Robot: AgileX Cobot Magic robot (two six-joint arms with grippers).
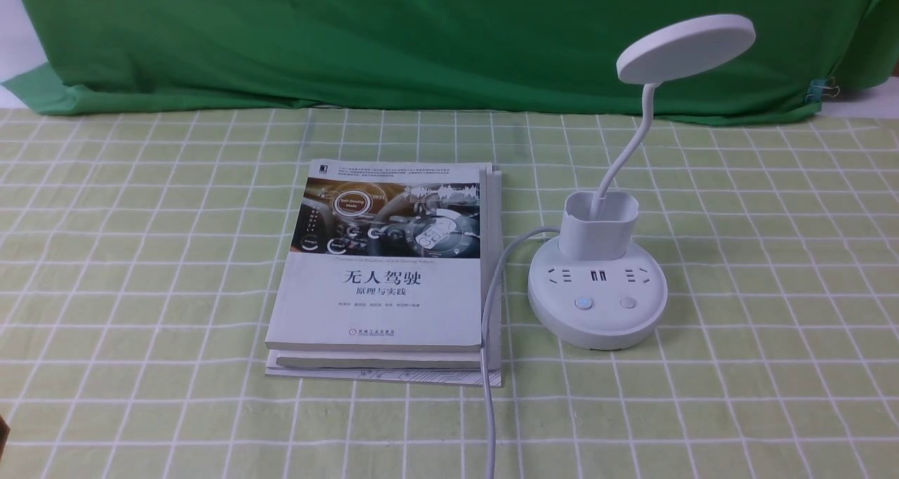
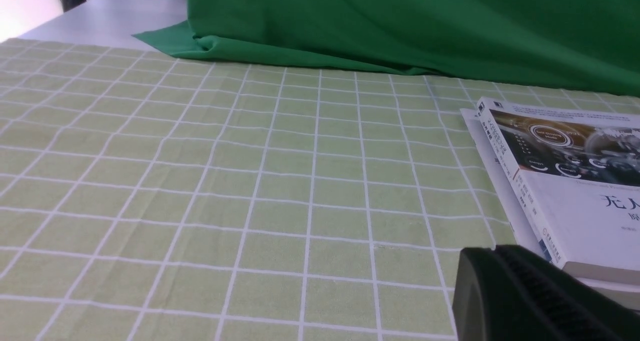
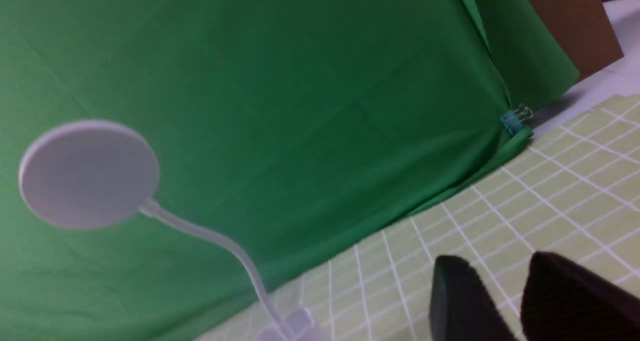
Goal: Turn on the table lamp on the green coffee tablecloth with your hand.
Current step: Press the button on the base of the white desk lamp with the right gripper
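Note:
The white table lamp [image 1: 597, 303] stands on the green coffee tablecloth [image 1: 140, 254], right of centre. Its disc head [image 1: 685, 47] is unlit, and two buttons [image 1: 583, 302] sit on the front of the round base. Its cord [image 1: 491, 324] runs toward the near edge. Neither hand shows in the front view. In the left wrist view my left gripper [image 2: 495, 251] is shut and empty, low over the cloth beside the book. In the right wrist view my right gripper [image 3: 497, 261] is open and empty above the cloth, apart from the lamp [image 3: 89, 173], whose base is out of frame.
A stack of books [image 1: 386, 268] lies left of the lamp, and the cord runs along its right edge. It also shows in the left wrist view [image 2: 575, 191]. The dark green backdrop cloth [image 1: 421, 36] hangs along the far side, held by a clip [image 1: 818, 89].

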